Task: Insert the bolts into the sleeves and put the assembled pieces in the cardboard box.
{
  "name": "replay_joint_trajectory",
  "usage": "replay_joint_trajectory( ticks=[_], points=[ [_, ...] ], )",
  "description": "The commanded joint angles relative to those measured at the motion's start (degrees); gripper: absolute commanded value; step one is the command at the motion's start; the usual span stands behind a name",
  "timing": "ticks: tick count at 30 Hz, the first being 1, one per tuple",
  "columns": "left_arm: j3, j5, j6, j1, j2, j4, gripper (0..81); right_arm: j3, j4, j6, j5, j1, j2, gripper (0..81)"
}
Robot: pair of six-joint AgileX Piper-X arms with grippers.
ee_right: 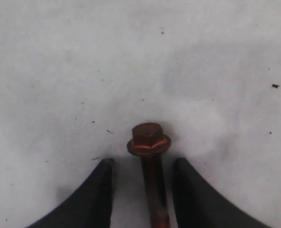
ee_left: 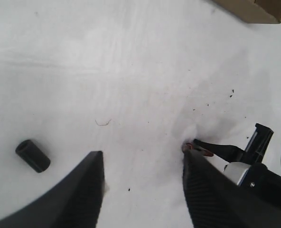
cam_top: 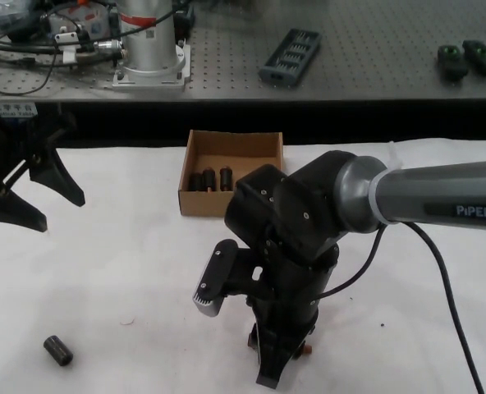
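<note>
Bolt [ee_right: 148,141] lies flat on your white worktop [cam_top: 128,246], near centre, its shank between the spread fingers of the right claw [ee_right: 143,162], a gap on each side. Your left claw [ee_left: 143,154] hangs spread at the left, the black sleeve [ee_left: 32,155] lies near left, and the cardboard box [cam_top: 204,203] farther back holds dark pieces [cam_top: 210,179].

**A:** where's the right black two-finger gripper [ee_right: 143,164] sitting?

**B:** pointing straight down off its grey-and-black arm [cam_top: 407,201], fingers spread. And the left black gripper [ee_left: 140,161] hangs off to the side, fingers wide apart.
</note>
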Motion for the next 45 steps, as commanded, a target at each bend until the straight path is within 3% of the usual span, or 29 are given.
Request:
replay_joint_trajectory(
  ticks=[1,4,5,10,14,17,21,26,31,39,45],
  points=[
    [-0.3,-0.4,-0.2,0.0,-0.9,0.1,37.5,-0.1,-1.2,1.3,0.8,-0.3,1.4,19.7],
    [-0.3,-0.7,1.2,0.0,-0.9,0.1,37.5,-0.2,-1.5,5.1,3.5,-0.3,1.4,3.6],
    [-0.3,-0.8,2.1,0.0,-0.9,0.1,37.5,-0.2,-1.5,6.2,3.9,-0.3,1.4,1.9],
    [1.8,-2.7,7.8,-0.2,-0.9,0.1,37.5,-0.2,-2.3,12.8,3.6,-0.3,-0.1,4.4],
    [10.0,-2.9,8.5,-0.8,-0.9,-1.3,37.5,-0.2,-5.4,12.9,-1.0,-1.5,-4.9,4.4],
    [17.7,-0.5,5.7,-2.2,-0.8,-3.4,37.5,-0.1,-8.9,15.5,-2.8,-3.6,-10.9,4.4],
    [24.4,3.4,-1.0,-5.0,-0.8,-5.8,37.5,0.8,-15.1,24.9,-7.6,-8.4,-18.2,4.4],
    [24.0,-3.8,-6.7,-7.1,-3.1,-8.5,37.5,3.1,-19.2,27.5,-8.3,-12.0,-23.3,4.4],
    [24.0,-12.0,-17.5,-6.4,-8.8,-15.3,37.5,6.4,-18.9,27.5,-8.3,-12.3,-25.2,4.4],
    [24.0,-14.5,-32.6,-5.8,-8.5,-12.8,37.5,11.3,-20.5,31.1,-8.3,-10.6,-25.1,4.4],
    [24.0,-19.7,-33.2,-5.7,-6.5,-11.1,35.1,11.4,-21.5,31.7,-8.3,-10.6,-26.4,4.4]
  ],
)
